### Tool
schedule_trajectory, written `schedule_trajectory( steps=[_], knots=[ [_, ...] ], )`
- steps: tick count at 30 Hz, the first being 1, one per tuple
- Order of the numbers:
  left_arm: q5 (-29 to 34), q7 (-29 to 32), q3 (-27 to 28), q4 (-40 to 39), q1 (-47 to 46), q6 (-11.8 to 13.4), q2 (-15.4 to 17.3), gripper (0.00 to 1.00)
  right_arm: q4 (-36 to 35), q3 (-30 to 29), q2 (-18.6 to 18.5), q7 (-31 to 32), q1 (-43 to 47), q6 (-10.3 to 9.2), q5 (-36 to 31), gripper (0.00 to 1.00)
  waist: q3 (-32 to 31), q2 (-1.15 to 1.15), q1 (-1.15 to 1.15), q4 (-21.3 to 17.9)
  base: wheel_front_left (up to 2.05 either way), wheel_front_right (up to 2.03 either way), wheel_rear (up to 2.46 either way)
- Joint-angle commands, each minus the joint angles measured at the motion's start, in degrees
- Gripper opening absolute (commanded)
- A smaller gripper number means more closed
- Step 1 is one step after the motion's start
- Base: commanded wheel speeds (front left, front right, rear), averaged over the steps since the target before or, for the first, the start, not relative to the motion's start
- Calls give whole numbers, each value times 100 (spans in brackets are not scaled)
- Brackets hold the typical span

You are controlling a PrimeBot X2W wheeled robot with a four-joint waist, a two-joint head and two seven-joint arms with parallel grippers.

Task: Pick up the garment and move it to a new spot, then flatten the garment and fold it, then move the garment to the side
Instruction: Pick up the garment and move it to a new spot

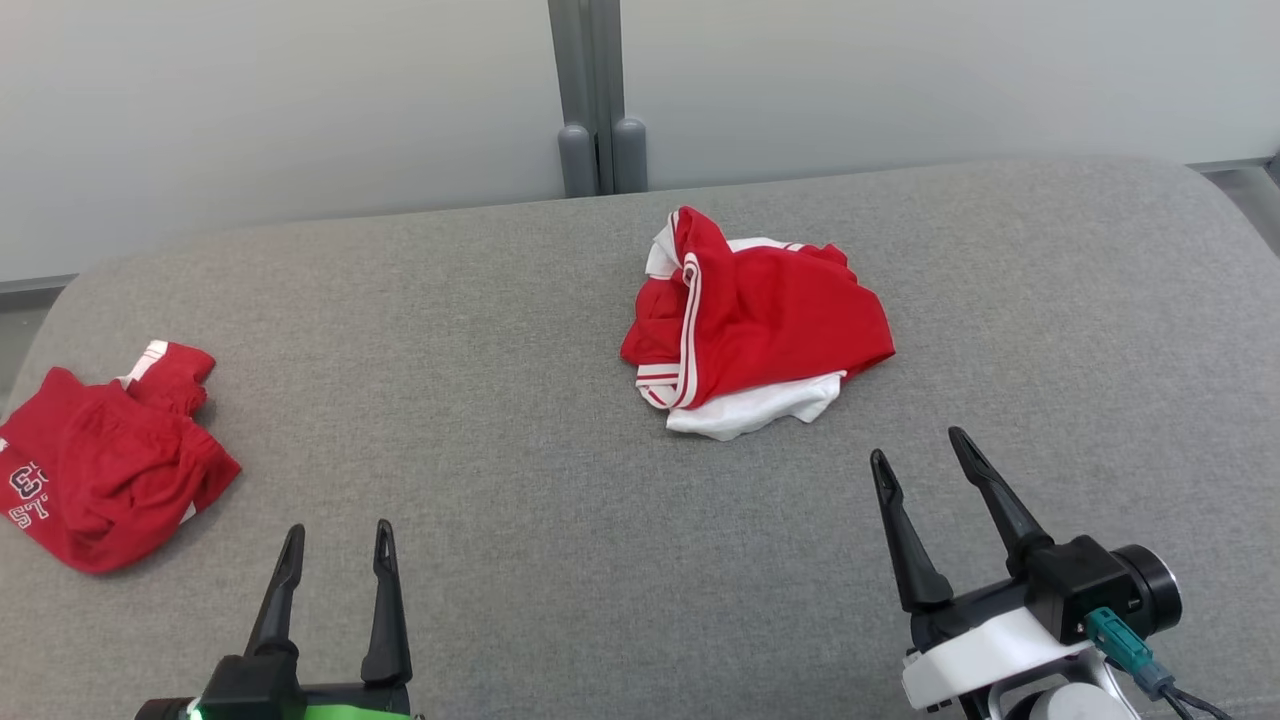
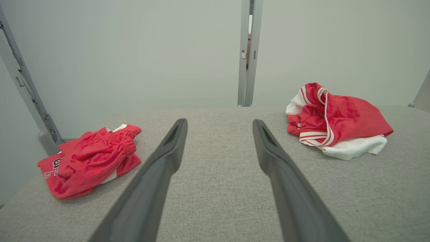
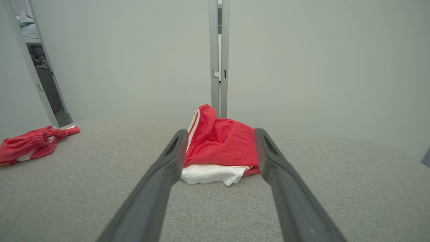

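Here, my left gripper (image 1: pixel 338 528) and right gripper (image 1: pixel 918 446) both stand wide and empty; the crumpled red-and-white garment (image 1: pixel 755 320) lies on the grey cushion (image 1: pixel 520 420), ahead of my right gripper. Risk: pinching only the top layer, so it slips or lifts bunched.
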Motion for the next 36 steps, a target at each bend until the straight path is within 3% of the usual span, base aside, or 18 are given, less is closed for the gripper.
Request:
schedule_trajectory(
  steps=[1,11,36],
  knots=[
    [27,-4,-5,24,82,-22,-14,100,19,-10,-11,-4,95,1,-43,100,-83,0,0,82,0,0,0],
    [-134,-4,-223,182,96,174,-20,100,91,-31,-11,-4,152,2,-14,100,-143,0,0,123,0,0,0],
    [69,-5,-351,-61,-86,237,-21,100,283,-50,-10,-3,99,1,75,100,-32,0,0,143,0,0,0]
  ],
)
